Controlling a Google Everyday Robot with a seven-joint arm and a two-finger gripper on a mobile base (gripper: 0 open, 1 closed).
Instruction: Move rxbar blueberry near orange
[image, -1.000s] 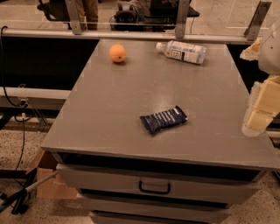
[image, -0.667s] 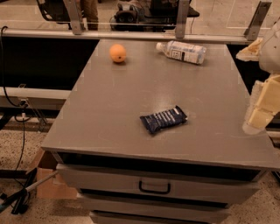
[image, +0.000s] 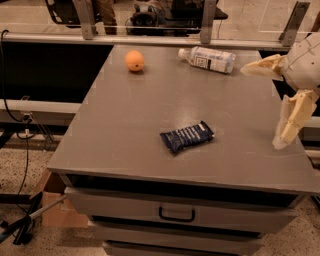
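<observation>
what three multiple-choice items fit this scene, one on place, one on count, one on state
1. Where does the rxbar blueberry lie?
A. front middle of the table
B. back right corner
C. hanging off the left edge

2. How many loose things lie on the table top?
A. two
B. three
C. five

3. The gripper is
A. shut on the bar
B. open, at the table's right edge
C. shut, resting flat

Answers: A, it lies far from the orange at the back left. B, bar, orange and water bottle. B, its fingers stand wide apart, holding nothing.
</observation>
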